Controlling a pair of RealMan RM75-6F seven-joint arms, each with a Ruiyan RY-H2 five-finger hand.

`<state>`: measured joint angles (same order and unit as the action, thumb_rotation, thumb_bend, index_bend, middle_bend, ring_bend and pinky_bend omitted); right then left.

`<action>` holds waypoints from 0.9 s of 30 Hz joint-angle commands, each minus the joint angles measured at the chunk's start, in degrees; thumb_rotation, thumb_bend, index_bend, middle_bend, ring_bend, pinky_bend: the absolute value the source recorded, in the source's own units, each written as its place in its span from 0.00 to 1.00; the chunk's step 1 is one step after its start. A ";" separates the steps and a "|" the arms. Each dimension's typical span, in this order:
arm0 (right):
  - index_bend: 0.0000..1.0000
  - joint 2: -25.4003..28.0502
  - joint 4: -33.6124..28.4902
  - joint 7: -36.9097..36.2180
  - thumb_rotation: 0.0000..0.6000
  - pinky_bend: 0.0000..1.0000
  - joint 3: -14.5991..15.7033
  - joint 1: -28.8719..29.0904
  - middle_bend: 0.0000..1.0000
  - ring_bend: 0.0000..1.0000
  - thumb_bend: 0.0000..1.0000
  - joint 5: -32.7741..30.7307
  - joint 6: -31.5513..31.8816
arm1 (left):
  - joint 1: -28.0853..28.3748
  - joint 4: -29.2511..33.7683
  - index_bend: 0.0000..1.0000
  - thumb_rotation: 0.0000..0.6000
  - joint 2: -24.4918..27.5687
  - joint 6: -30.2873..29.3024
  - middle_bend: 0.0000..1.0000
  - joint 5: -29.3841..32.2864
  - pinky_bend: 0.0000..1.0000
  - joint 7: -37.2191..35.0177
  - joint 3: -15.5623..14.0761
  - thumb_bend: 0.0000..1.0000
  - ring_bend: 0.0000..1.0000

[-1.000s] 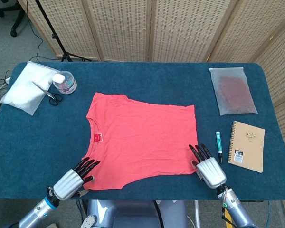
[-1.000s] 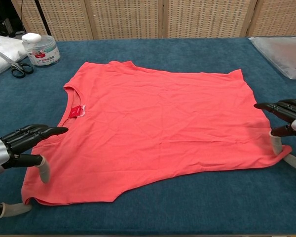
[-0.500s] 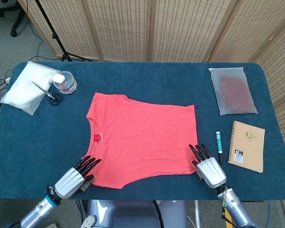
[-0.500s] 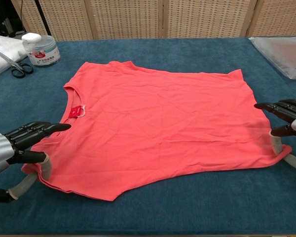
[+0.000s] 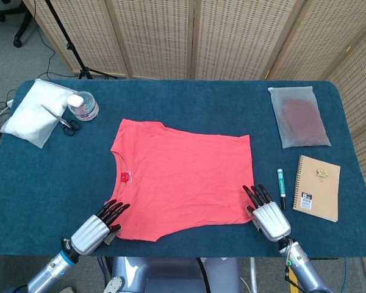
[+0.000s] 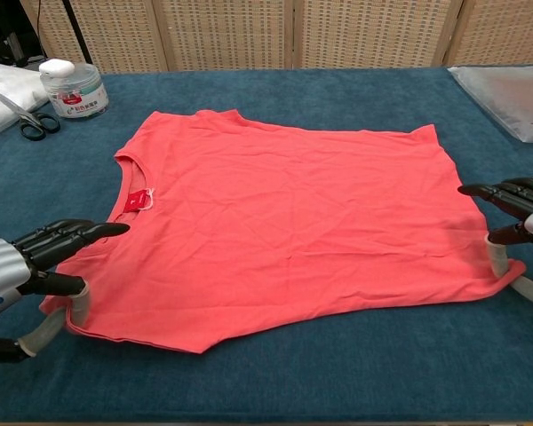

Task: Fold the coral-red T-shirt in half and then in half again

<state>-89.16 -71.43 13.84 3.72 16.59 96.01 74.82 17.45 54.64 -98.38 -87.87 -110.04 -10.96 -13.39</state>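
My left hand [image 6: 22, 266] grips the near sleeve corner of the coral-red T-shirt [image 6: 284, 222], which lies flat between my hands, while my right hand [image 6: 520, 217] pinches its hem corner.

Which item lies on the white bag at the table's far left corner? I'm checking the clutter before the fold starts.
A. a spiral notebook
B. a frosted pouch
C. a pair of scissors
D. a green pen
C: in the head view the scissors rest on the white bag, while the pen, notebook and frosted pouch all lie on the table's right side.
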 commanded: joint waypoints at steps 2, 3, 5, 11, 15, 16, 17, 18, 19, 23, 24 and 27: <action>0.56 0.04 -0.03 -0.14 1.00 0.00 0.01 0.01 0.00 0.00 0.53 0.02 0.06 | -0.08 0.10 0.69 1.00 0.05 -0.20 0.00 0.23 0.00 -0.19 0.09 0.61 0.00; 0.56 0.06 -0.03 -0.20 1.00 0.00 0.02 0.01 0.00 0.00 0.53 0.07 0.11 | -0.09 0.13 0.69 1.00 0.08 -0.23 0.00 0.28 0.00 -0.26 0.07 0.61 0.00; 0.56 0.10 -0.04 -0.37 1.00 0.00 0.07 0.02 0.00 0.00 0.53 0.16 0.18 | -0.13 0.38 0.70 1.00 0.22 -0.30 0.00 0.35 0.00 -0.60 -0.01 0.61 0.00; 0.58 0.57 -0.36 -1.99 1.00 0.00 0.57 0.18 0.00 0.00 0.53 1.32 0.91 | -0.26 1.73 0.71 1.00 1.36 -1.03 0.00 0.20 0.00 -1.68 -0.48 0.62 0.00; 0.60 1.43 -1.09 -4.06 1.00 0.00 1.38 0.48 0.00 0.00 0.53 3.38 2.22 | -0.22 3.59 0.71 1.00 3.02 -1.84 0.00 -0.24 0.00 -2.25 -0.97 0.62 0.00; 0.60 1.72 -1.27 -4.56 1.00 0.00 1.64 0.57 0.00 0.00 0.53 3.96 2.53 | -0.21 4.21 0.71 1.00 3.59 -2.22 0.00 -0.41 0.00 -2.42 -1.06 0.62 0.00; 0.60 2.03 -1.50 -4.87 1.00 0.00 1.91 0.72 0.00 0.00 0.53 4.68 2.87 | -0.20 4.90 0.71 1.00 4.18 -2.64 0.00 -0.60 0.00 -2.56 -1.15 0.62 0.00; 0.61 2.38 -1.78 -5.11 1.00 0.00 2.17 0.87 0.00 0.00 0.54 5.34 3.14 | -0.18 5.54 0.71 1.00 4.74 -2.99 0.00 -0.79 0.00 -2.62 -1.24 0.62 0.00; 0.61 2.68 -2.12 -5.31 1.00 0.00 2.41 1.02 0.00 0.00 0.54 5.92 3.33 | -0.20 5.99 0.71 1.00 5.15 -3.36 0.00 -0.96 0.00 -2.64 -1.31 0.62 0.00; 0.62 4.75 -4.42 -6.04 1.00 0.00 3.75 2.16 0.00 0.00 0.54 9.18 3.87 | -0.24 8.24 0.71 1.00 7.09 -4.90 0.00 -1.96 0.00 -2.67 -1.74 0.62 0.00; 0.62 5.48 -5.13 -6.17 1.00 0.00 4.24 2.60 0.00 0.00 0.54 10.31 3.92 | -0.24 8.91 0.71 1.00 7.62 -5.27 0.00 -2.26 0.00 -2.70 -1.87 0.63 0.00; 0.63 7.41 -6.66 -6.20 1.00 0.00 5.51 3.68 0.01 0.00 0.54 13.07 3.87 | -0.27 10.96 0.71 1.00 9.23 -6.49 0.00 -3.33 0.00 -3.12 -2.50 0.63 0.00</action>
<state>-83.07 -76.94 7.86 8.25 19.40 107.53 78.60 17.20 64.57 -90.05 -93.61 -112.70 -13.83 -15.48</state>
